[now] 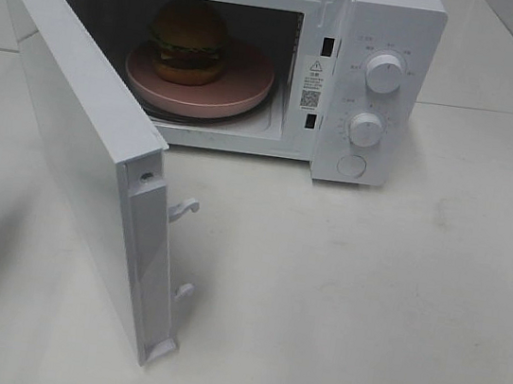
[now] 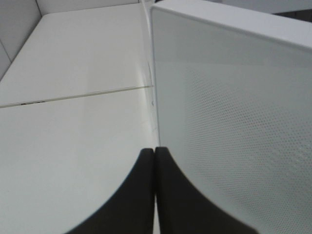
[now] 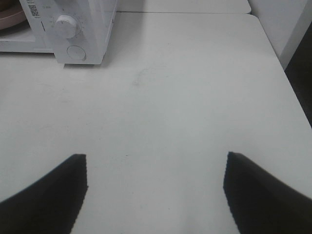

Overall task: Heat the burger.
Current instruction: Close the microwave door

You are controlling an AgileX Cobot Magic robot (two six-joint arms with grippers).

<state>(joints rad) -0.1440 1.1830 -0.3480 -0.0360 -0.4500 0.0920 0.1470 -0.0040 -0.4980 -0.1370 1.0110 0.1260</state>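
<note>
Fingers of left gripper are together beside open door; right gripper fingers stand apart, empty. Burger sits inside microwave; closing door and setting 2 dials are left.

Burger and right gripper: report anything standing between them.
Nothing visible does. The burger sits on the pink plate inside the microwave, whose door is swung wide open, leaving the cavity's front uncovered. The right gripper, jaws open, hangs over the table out in front of the microwave.
</note>
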